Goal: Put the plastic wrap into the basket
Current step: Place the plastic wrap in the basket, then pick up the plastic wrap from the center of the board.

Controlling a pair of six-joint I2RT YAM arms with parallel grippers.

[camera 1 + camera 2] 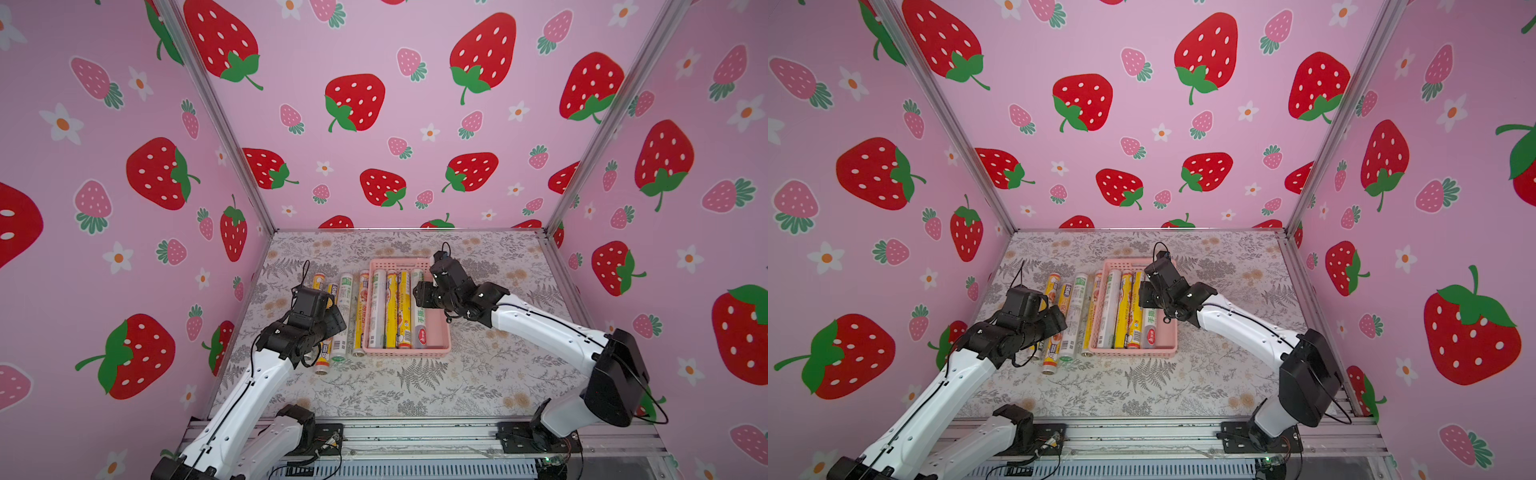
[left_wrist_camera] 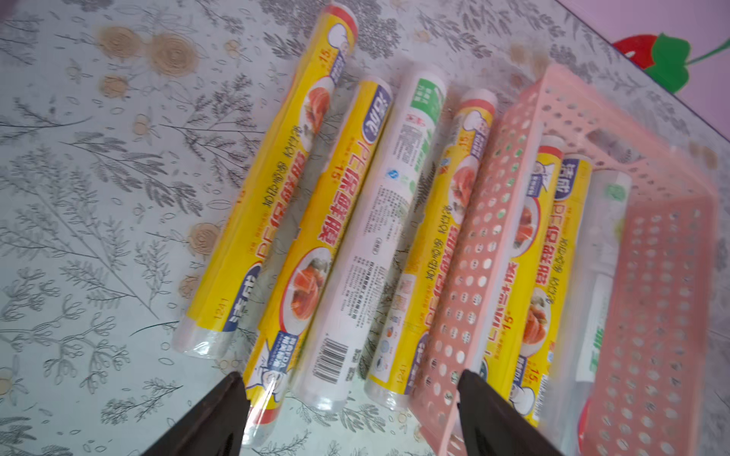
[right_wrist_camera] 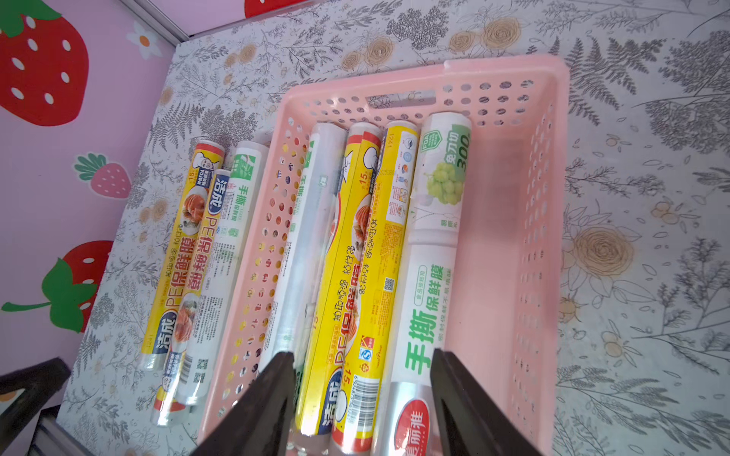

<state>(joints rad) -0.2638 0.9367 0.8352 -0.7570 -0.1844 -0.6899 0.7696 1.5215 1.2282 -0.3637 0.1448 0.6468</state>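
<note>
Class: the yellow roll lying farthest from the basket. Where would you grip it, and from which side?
Take the outermost yellow roll near mid-length, probably from above, jaws across its slim round body. It lies flat on the table; its side away from the basket is free, but the other side lies against the next yellow roll, so one jaw must wedge between them.

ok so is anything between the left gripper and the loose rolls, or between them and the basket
Nothing visible lies between the open left gripper and the four loose rolls. Their way in crosses the basket wall; four rolls inside fill that side, with the right gripper above them.
</note>
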